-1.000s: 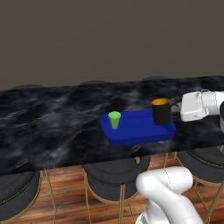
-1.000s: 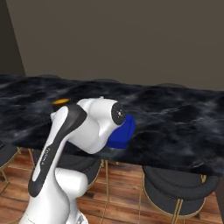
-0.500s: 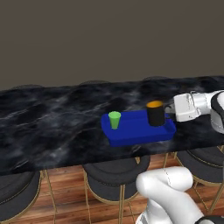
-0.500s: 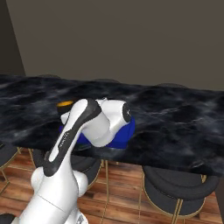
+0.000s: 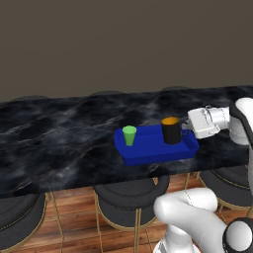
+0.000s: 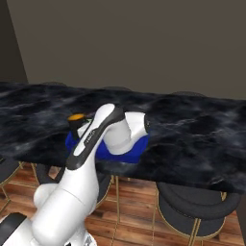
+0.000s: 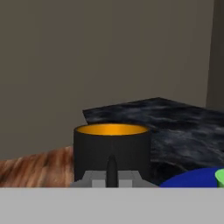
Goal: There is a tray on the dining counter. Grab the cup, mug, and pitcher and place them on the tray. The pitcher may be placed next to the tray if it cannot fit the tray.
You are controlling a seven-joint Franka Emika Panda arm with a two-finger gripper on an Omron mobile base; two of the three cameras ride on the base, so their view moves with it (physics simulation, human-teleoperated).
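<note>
- counter (image 5: pixel 59 143): long black marble top running out ahead of the pincer and off to both sides, carrying everything here.
- stools (image 5: pixel 131 200): dark round seats tucked under the counter's near edge, well below the pincer, so not in the way.
- tray (image 5: pixel 148 153): blue, directly under and ahead of the pincer. My guess for this step is to lower the mug straight down so its base lands flat inside the rim, then let go and back out along the handle side without nudging it.
- mug (image 5: pixel 171 131): black with orange inside, right at the pincer's tip over the tray's near end. Can't tell if it's already resting on the tray floor or a hair above.
- pincer (image 5: pixel 189 127): clenched, apparently on the mug's handle, reaching in sideways.
- cup (image 5: pixel 129 135): green, standing on the tray's far end, well apart from the mug, so it shouldn't get bumped. Pitcher's the one left, I reckon.
</note>
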